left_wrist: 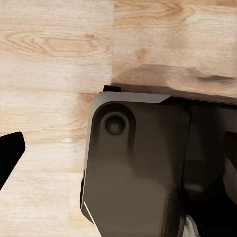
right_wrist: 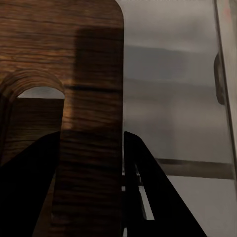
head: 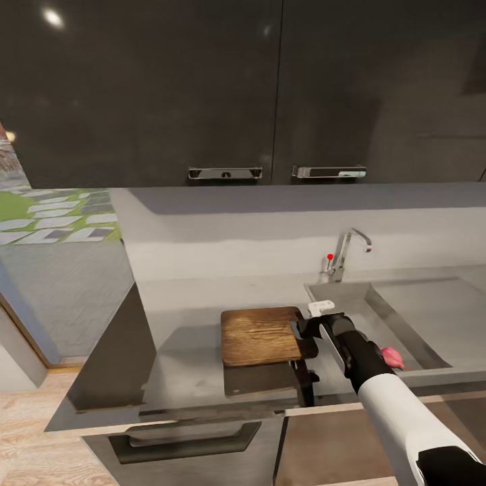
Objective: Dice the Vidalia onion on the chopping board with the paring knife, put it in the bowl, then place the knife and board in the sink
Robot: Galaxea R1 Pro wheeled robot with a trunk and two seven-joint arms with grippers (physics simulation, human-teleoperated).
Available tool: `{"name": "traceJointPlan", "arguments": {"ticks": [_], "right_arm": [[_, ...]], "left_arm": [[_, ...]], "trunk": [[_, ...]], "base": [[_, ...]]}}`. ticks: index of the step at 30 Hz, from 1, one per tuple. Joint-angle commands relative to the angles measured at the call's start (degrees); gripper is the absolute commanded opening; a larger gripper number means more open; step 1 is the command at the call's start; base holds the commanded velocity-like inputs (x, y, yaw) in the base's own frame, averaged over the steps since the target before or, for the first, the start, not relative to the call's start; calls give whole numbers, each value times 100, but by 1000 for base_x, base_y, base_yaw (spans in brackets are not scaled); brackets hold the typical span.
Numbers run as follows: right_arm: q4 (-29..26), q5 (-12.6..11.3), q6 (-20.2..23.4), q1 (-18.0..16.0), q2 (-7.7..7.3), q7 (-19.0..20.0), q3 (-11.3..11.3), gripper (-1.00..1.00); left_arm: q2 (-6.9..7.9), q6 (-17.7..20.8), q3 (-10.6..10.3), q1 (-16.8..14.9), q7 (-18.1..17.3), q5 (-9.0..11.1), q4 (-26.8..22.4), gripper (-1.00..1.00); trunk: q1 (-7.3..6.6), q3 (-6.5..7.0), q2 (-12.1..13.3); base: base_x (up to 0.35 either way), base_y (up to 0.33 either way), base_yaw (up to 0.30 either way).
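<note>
Ok, hidden stuff first: in the head view our right arm covers most of the Vidalia onion (head: 392, 357), we only get a pinkish-red sliver of it down in the sink (head: 412, 317) basin, past the arm's black forearm. Sink holds nothing else we can make out; tap (head: 345, 251) w/ red dot stands at its back edge. Right gripper (head: 305, 332) sits at the right edge of the chopping board (head: 260, 335), and the wrist blocks the board's handle end from the head cam. Right wrist view is clearer: the board's handle strip (right_wrist: 91, 148), beside the slot hole, runs between the two dark fingers (right_wrist: 158, 197), one each side, close against the wood, so the right gripper is clamped on the chopping board. The board's shadow on the countertop (head: 182, 337) lies offset below it, so it looks lifted or tilted, can't confirm how much. Left gripper: left wrist cam gets pale wood-plank floor (left_wrist: 54, 59), a dark robot body part (left_wrist: 138, 168) and one black fingertip (left_wrist: 10, 153) cut off at the frame edge; can't tell if it's open or closed. Upper cabinets (head: 202, 88) glossy black, two chrome handles (head: 225, 173). Drawer below the countertop is cut by the frame bottom.
</note>
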Motion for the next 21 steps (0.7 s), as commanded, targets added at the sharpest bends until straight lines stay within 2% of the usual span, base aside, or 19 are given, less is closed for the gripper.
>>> {"name": "traceJointPlan", "arguments": {"ticks": [1, 21], "right_arm": [[-8, 6, 28, -4, -6, 14, 17, -100], [-8, 10, 36, -3, -40, 16, 9, -100]], "left_arm": [[0, -5, -6, 2, 1, 57, -9, 100], [0, -5, -6, 2, 1, 58, -9, 100]], "trunk": [[4, -11, -12], [4, -11, -12]], "base": [[0, 0, 0], [0, 0, 0]]}}
